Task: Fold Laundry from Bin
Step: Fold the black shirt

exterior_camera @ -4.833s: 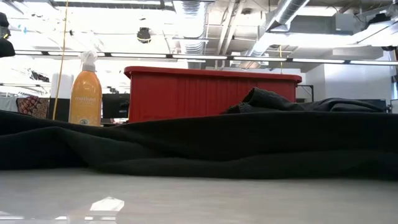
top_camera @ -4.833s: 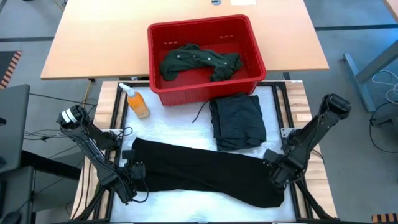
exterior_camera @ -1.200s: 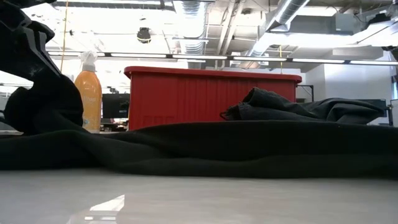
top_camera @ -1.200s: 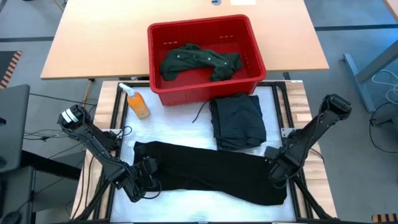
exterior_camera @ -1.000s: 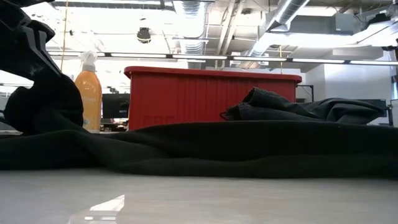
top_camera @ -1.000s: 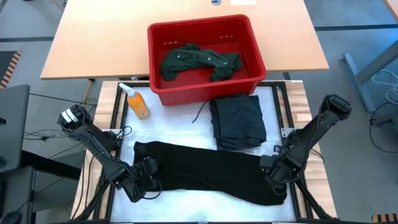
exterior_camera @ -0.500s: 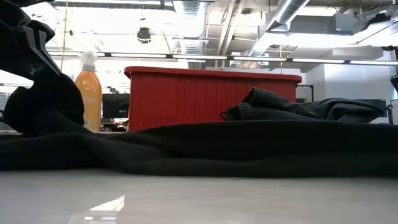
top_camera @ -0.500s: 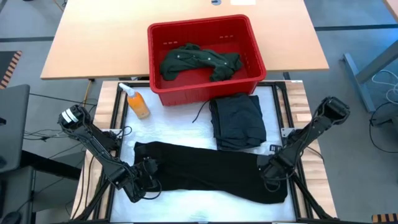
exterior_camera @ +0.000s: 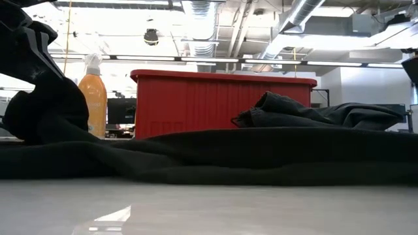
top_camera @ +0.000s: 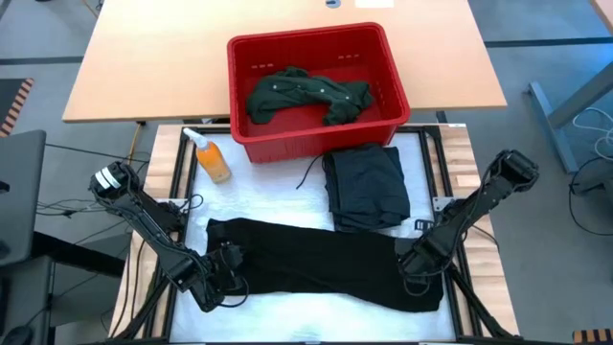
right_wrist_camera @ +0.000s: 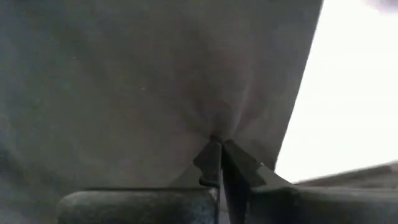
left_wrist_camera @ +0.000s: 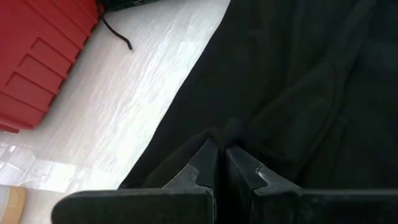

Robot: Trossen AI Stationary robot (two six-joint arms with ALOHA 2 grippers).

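Stretching across the lower middle of the overhead frame, the black garment (top_camera: 321, 268) lies flat on the desk (top_camera: 268, 206) with its long axis running left to right — and each arm has one end of it. The left pincer (top_camera: 228, 271) sits at the lower left, pressed together on a pinch of cloth at that end; the wrist view shows a small tuck of fabric caught between its fingers (left_wrist_camera: 208, 163). The right pincer (top_camera: 414, 261) is at the lower right, likewise closed on the cloth's far end. Any fold likely turns on both ends moving together, since neither arm is nearer the middle.

Counting: one red bin (top_camera: 316, 91) at upper centre, holding one green shirt (top_camera: 306, 94); one folded dark piece (top_camera: 366, 187) just below the bin; one orange bottle (top_camera: 211, 158) at the bin's left. Whether that folded stack is one garment or more, I can't tell.
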